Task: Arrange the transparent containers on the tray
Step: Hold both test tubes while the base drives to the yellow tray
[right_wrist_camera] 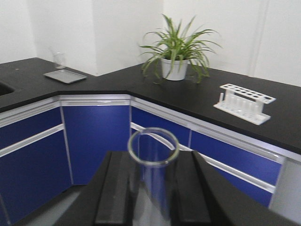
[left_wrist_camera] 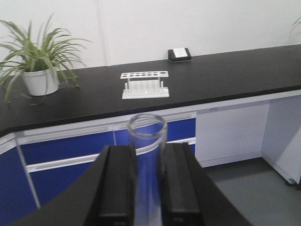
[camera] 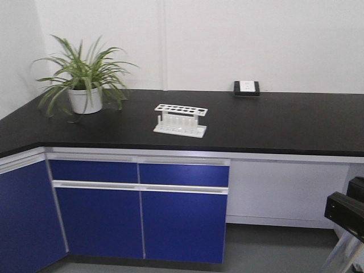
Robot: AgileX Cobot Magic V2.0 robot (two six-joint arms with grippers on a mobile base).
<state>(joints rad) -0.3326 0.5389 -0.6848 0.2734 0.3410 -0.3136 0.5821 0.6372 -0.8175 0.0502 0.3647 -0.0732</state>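
Note:
In the left wrist view my left gripper is shut on a clear glass test tube. The tube stands up between the black fingers, its round rim above them. My right gripper is likewise shut on a second clear test tube, rim up. Both are held in the air in front of the blue cabinets, away from the counter. The yellow tray is out of view in every frame.
A white perforated tube rack stands mid-counter on the black worktop. A potted plant is at its left and a small black-and-white box by the wall. A flat grey metal plate and a glass beaker sit on the side counter.

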